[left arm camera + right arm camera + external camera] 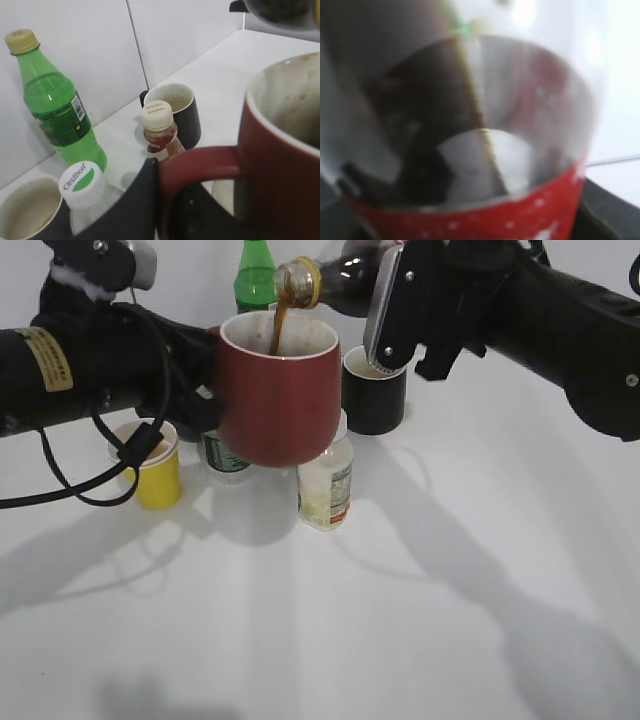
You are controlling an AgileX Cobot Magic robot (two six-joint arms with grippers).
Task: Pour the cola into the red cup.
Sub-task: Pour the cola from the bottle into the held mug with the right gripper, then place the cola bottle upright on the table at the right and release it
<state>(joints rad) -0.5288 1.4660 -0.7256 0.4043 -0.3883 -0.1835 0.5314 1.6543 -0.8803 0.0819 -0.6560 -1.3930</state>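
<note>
My left gripper (205,405) is shut on the handle of the red cup (278,390) and holds it raised above the table; in the left wrist view the handle (200,162) sits between my jaws (172,200). My right gripper (400,315) is shut on the cola bottle (335,280), tipped on its side with its gold neck ring over the cup's rim. A brown stream falls into the cup. The right wrist view shows the bottle (485,135) up close, blurred, with its red label at the bottom.
Behind and under the cup stand a green bottle (256,275), a black mug (375,390), a yellow paper cup (152,465), a white-capped bottle (226,455) and a pale bottle (325,485). A small brown bottle with a beige cap (159,132) shows in the left wrist view.
</note>
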